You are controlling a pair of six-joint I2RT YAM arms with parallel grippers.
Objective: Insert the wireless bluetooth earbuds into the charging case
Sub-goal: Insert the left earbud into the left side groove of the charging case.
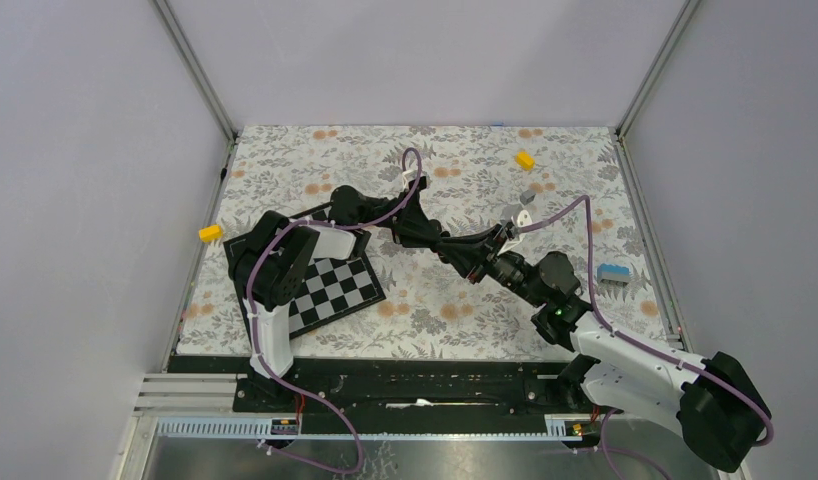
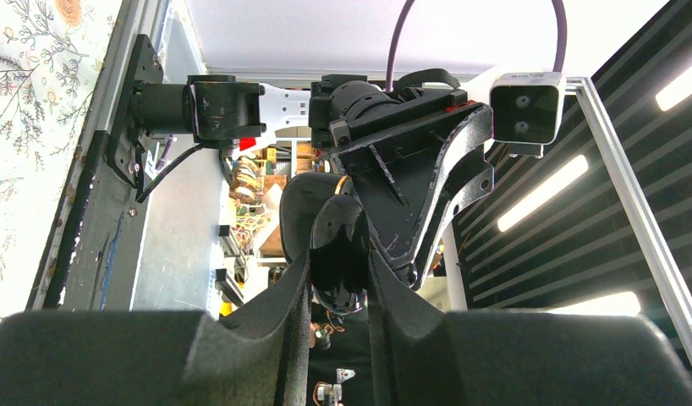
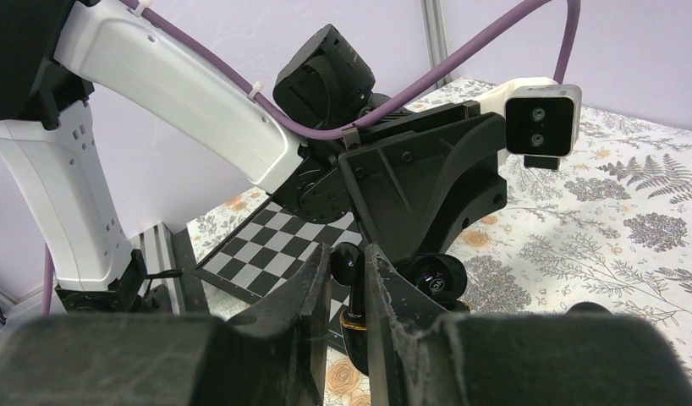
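Both arms meet above the middle of the table. My left gripper (image 1: pixel 437 238) (image 2: pixel 338 262) is shut on the glossy black charging case (image 2: pixel 338 249), which is held up off the table. My right gripper (image 1: pixel 482 262) (image 3: pixel 347 258) is shut on one small black earbud (image 3: pixel 346 262). Its stem points down at the case's gold-rimmed body (image 3: pixel 353 334) just below the fingers. A round glossy black part with a small logo (image 3: pixel 436 277) sits right of it; I cannot tell whether that is the lid or the other earbud.
A black-and-white checkered mat (image 1: pixel 335 290) lies under the left arm. Yellow blocks lie at the left edge (image 1: pixel 211 233) and far right (image 1: pixel 525 160). A blue block (image 1: pixel 612 273) and small grey and white pieces (image 1: pixel 525 205) lie to the right.
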